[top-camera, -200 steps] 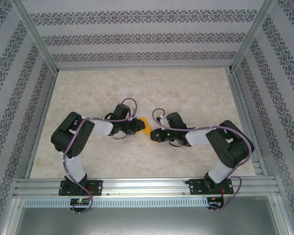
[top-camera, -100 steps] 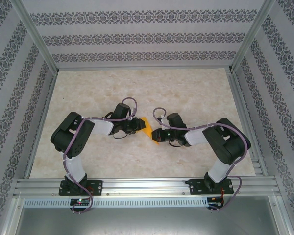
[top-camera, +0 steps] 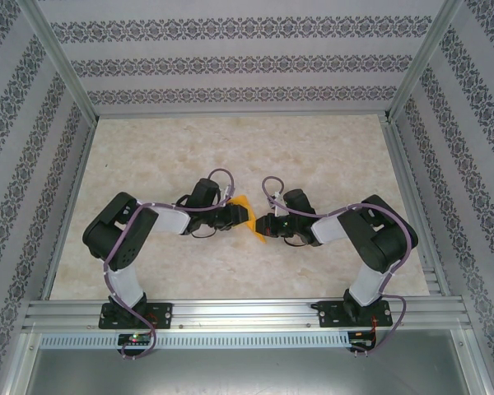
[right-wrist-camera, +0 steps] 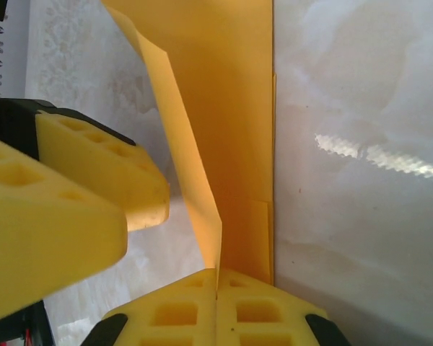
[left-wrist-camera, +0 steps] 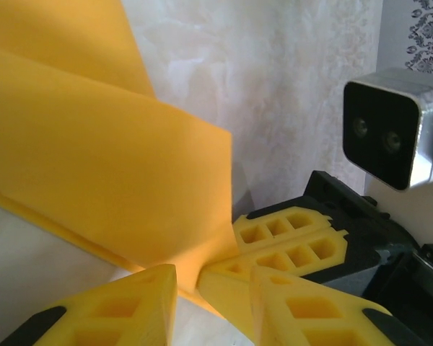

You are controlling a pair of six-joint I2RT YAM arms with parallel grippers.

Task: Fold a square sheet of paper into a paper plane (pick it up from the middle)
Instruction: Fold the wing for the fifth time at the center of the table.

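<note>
The thin orange paper sheet (right-wrist-camera: 231,86), folded lengthwise with one flap standing up, sits at the middle of the pale marbled tabletop (top-camera: 313,148), between the two arms; the right gripper (right-wrist-camera: 216,277) has its yellow fingers pressed together on the flap's near edge; the left gripper (left-wrist-camera: 213,280) faces it from the other side, fingers a little apart, tips just beside the paper and clamping nothing that shows; the boxy silver-and-black wrist camera (left-wrist-camera: 390,130) of the right arm stands close behind; aluminium rails (top-camera: 247,313) and walls of grey patterned wallpaper (top-camera: 230,62) enclose the surface.
</note>
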